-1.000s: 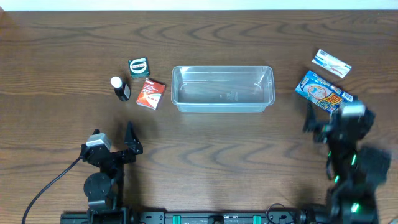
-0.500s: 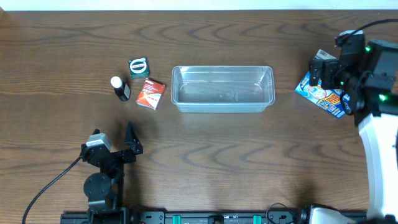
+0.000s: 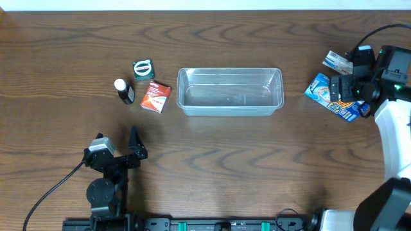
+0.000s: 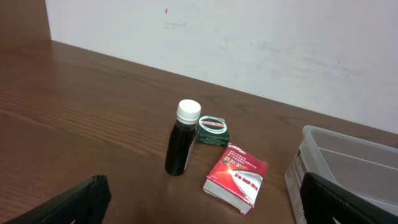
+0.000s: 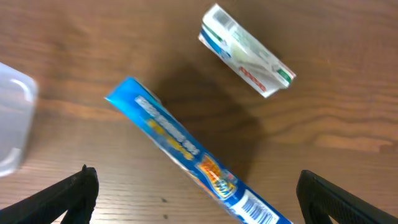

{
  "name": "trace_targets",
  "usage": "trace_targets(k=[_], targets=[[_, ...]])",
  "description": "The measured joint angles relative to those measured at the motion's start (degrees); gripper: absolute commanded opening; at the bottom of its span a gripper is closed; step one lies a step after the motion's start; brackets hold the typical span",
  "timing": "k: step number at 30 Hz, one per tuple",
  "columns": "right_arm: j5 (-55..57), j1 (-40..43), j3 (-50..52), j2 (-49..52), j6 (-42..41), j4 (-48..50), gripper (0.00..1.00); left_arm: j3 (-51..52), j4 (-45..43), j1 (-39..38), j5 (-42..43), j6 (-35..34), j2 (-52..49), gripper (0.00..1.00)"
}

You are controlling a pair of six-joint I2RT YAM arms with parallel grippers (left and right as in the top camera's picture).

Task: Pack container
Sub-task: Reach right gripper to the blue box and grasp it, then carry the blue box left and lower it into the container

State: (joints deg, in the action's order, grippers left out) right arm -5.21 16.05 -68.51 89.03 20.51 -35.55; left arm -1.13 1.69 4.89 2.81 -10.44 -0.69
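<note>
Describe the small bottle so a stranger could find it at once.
Start at the clear container in the middle of the table; three small things sit to its left. The bottle is the leftmost, next to a red box and a green box. Only it stands tall: dark, with a white cap.

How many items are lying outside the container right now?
5. Left of the container: dark bottle, green box, red box. Right of it: blue packet and white box. The container looks empty; nothing seems hidden.
</note>
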Motion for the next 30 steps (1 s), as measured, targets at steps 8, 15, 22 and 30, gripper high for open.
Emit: trace_targets(k=[8,15,22,30], targets=[[0.3,0.2,0.0,7.5,1.9,0.5,0.91,0.0,0.0,0.0,0.0,0.0,0.0,0.98],[0.6,0.2,0.0,11.5,3.0,0.8,0.46,0.0,0.0,0.0,0.0,0.0,0.0,0.98],[0.8,0.2,0.0,12.0,2.8,0.4,0.16,0.0,0.0,0.0,0.0,0.0,0.0,0.98],[0.6,0.2,0.0,8.6,-0.2,-1.4,0.01,0.0,0.0,0.0,0.0,0.0,0.0,0.98]])
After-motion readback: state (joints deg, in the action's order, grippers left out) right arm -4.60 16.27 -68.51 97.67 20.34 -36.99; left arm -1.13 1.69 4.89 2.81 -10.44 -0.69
